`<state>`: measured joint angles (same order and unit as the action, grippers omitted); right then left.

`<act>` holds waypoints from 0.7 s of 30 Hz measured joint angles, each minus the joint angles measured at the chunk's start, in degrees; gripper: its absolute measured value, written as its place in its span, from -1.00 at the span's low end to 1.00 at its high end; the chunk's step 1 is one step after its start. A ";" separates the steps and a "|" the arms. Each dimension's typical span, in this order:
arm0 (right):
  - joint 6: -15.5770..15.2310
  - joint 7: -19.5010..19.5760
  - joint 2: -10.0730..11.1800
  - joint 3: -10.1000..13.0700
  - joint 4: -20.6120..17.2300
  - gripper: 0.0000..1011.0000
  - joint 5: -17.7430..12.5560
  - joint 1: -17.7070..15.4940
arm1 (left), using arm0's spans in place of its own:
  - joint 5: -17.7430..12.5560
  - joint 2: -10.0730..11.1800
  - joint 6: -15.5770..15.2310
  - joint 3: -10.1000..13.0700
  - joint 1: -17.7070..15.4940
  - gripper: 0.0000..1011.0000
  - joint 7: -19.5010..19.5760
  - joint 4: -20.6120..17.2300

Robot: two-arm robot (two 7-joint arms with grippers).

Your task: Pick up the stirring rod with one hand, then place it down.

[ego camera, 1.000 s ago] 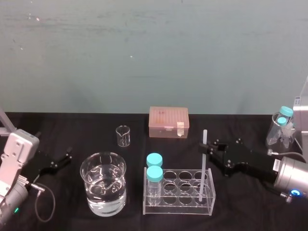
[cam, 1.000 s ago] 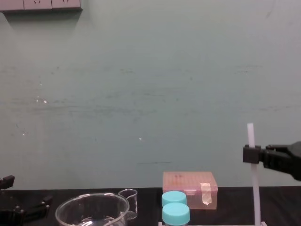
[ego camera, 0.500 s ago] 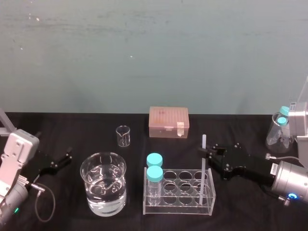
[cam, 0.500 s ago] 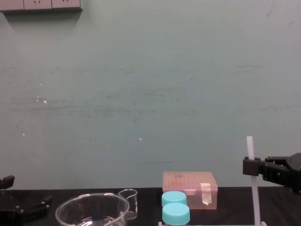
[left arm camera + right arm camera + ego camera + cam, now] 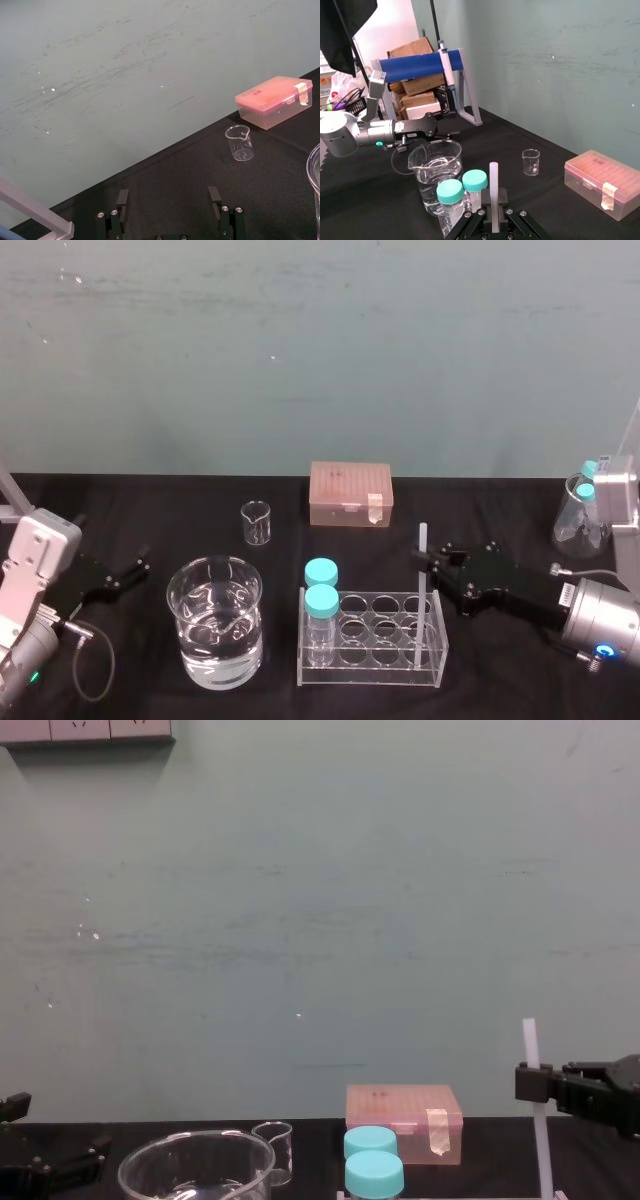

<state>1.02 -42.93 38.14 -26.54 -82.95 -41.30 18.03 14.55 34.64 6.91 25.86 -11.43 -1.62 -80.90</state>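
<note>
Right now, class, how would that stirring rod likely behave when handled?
Likely stiff: the stirring rod stands straight though the right gripper pinches it near the top. Thin, so probably light. Released, it may lean in the test-tube rack.

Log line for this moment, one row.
right gripper: shut on rod | rod: upright, lower end in rack | left gripper: open, parked left

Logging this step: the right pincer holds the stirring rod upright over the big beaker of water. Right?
No. The right pincer holds the stirring rod upright at the clear tube rack's right end, not over the beaker of water; the head view shows it.
</note>
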 joint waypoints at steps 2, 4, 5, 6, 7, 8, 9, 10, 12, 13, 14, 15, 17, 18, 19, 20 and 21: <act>-0.10 0.08 0.00 0.00 -0.09 -0.86 0.04 -0.09 | 0.00 0.00 0.00 0.00 0.00 0.99 0.00 0.00; -0.13 0.33 0.01 0.01 -0.22 -0.86 0.15 -0.25 | 0.00 0.00 0.00 0.00 0.00 0.99 0.00 0.00; -0.12 0.44 0.00 0.02 -0.24 -0.86 0.20 -0.29 | 0.00 0.00 0.00 0.00 0.00 0.99 0.00 0.00; -0.08 0.67 -0.09 0.04 -0.25 -0.86 0.39 -0.34 | 0.00 0.00 0.00 0.00 0.00 0.99 0.00 0.00; -0.04 0.83 -0.13 0.05 -0.26 -0.86 0.48 -0.38 | 0.00 0.00 0.00 0.00 0.00 0.99 0.00 0.00; 0.00 0.98 -0.17 0.07 -0.28 -0.86 0.60 -0.43 | 0.00 0.00 0.00 0.00 0.00 0.99 0.00 0.00; 0.05 1.54 -0.27 0.14 -0.43 -0.86 0.90 -0.55 | 0.00 0.00 0.00 0.00 0.00 0.99 0.00 0.00; 0.05 1.54 -0.27 0.14 -0.43 -0.86 0.90 -0.55 | 0.00 0.00 0.00 0.00 0.00 0.99 0.00 0.00; 0.08 2.18 -0.39 0.21 -0.60 -0.86 1.24 -0.68 | 0.00 0.00 0.00 0.00 0.00 0.99 0.00 0.00; 0.08 2.17 -0.39 0.21 -0.60 -0.86 1.24 -0.67 | 0.00 0.00 0.00 0.00 0.00 0.99 0.00 0.00; 0.09 2.16 -0.38 0.21 -0.59 -0.86 1.24 -0.67 | 0.00 0.00 0.00 0.00 0.00 0.99 0.00 0.00; 0.09 2.17 -0.37 0.21 -0.58 -0.86 1.22 -0.66 | 0.00 0.00 0.00 0.00 0.00 0.99 0.00 0.00; 0.10 2.13 -0.36 0.21 -0.57 -0.86 1.20 -0.65 | 0.00 0.00 0.00 0.00 0.00 0.99 0.00 0.00; 0.11 2.08 -0.36 0.21 -0.56 -0.86 1.19 -0.65 | 0.00 0.00 0.00 0.00 0.00 0.99 0.00 0.00; 0.11 2.05 -0.35 0.21 -0.55 -0.86 1.19 -0.65 | 0.00 0.00 0.00 0.00 0.00 0.99 0.00 0.00; 0.12 2.02 -0.35 0.21 -0.54 -0.86 1.17 -0.64 | 0.00 0.00 0.00 0.00 0.00 0.99 0.00 0.00; 0.12 2.00 -0.34 0.21 -0.53 -0.86 1.15 -0.64 | 0.00 0.00 0.00 0.00 0.00 0.99 0.00 0.00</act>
<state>1.15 -40.92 37.79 -26.33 -83.48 -40.15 17.39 14.55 34.64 6.91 25.86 -11.43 -1.62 -80.90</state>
